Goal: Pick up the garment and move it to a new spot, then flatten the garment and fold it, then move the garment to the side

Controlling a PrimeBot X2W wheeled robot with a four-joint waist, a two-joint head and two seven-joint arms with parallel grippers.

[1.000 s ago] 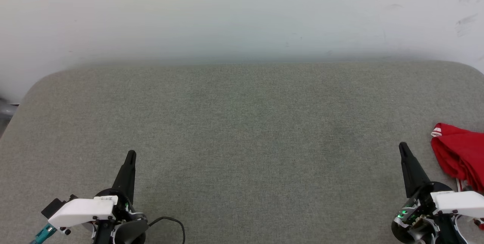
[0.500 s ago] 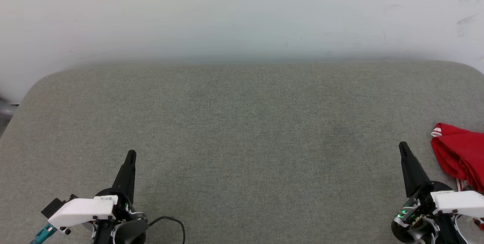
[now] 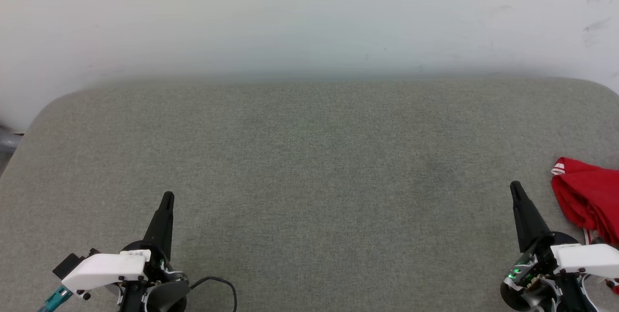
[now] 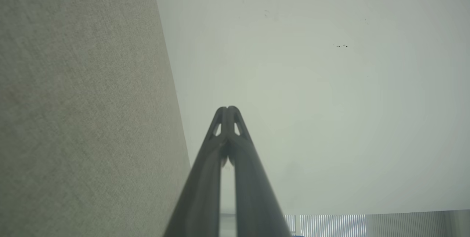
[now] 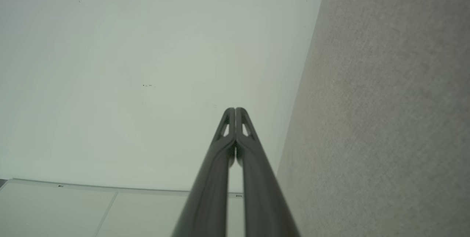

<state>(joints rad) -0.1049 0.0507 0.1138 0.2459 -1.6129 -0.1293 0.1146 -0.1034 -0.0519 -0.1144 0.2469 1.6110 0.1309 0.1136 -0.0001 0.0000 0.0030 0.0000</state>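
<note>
So the garment (image 3: 587, 200) is a bunched-up red heap way over on the robot's right side of the counter (image 3: 309, 167). It's cut off by the edge of the head view, so you only get part of it. There's a bit of red-and-white striped trim poking out at the corner farthest from the robot, and the rest is just crumpled red folds. It's lying on the grey fabric top and nothing is holding it.

The right gripper (image 3: 515, 187) sits just beside it on the inner side, close but not touching, with its fingers pressed fully together and nothing between them. The left gripper (image 3: 168, 197) is well apart from it over on the other side, also pinched closed and empty, with a black cable (image 3: 222, 283) looping by its base. Both point toward the plain white wall (image 3: 309, 17) behind the counter.
</note>
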